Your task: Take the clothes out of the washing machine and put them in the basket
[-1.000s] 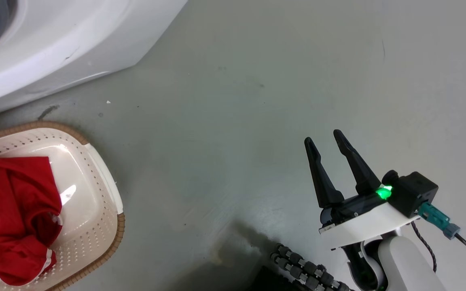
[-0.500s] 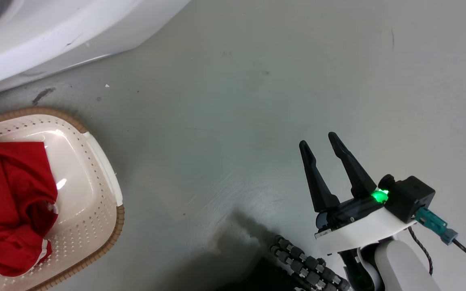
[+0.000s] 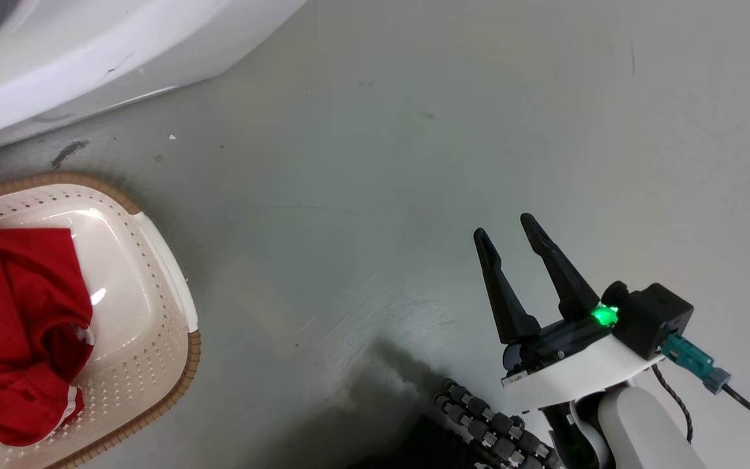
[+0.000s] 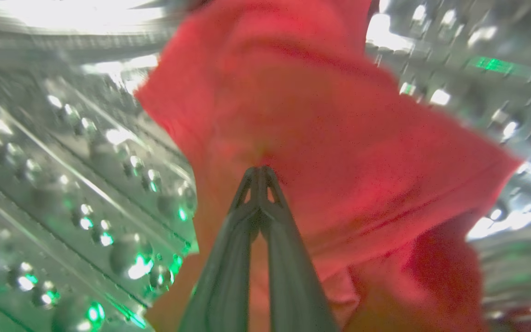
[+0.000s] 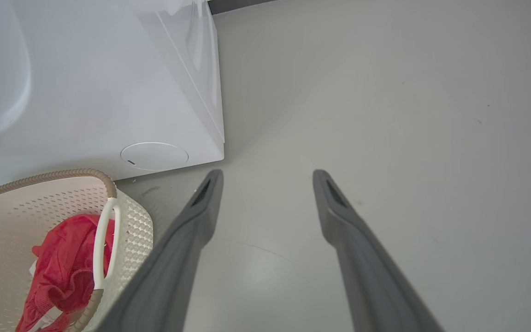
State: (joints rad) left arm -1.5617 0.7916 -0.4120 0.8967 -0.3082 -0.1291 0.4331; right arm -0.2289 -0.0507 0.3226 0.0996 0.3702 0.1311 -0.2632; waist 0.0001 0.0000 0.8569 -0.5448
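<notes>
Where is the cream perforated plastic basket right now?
The basket sits at the head view's lower left on the grey floor beside the white washing machine, red garment inside.

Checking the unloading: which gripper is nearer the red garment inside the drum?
Left. The left gripper is shut on the red garment inside the drum; the right gripper hangs open above the floor, outside the washing machine.

Head view: I get bright, even light and sharp focus. One soft dark shadow lies on the floor (image 3: 375, 195) beside the right gripper (image 3: 502, 225). There is a white glint on the basket (image 3: 147, 365) bottom.

Left wrist view: I read blur throughout. The drum (image 4: 62, 193) is studded with blown-out highlights and green reflections. The red garment (image 4: 330, 138) is soft and grainy.

Right wrist view: flat light, wide-angle bending at the edges, fingers (image 5: 178, 258) blurred near the lens.
</notes>
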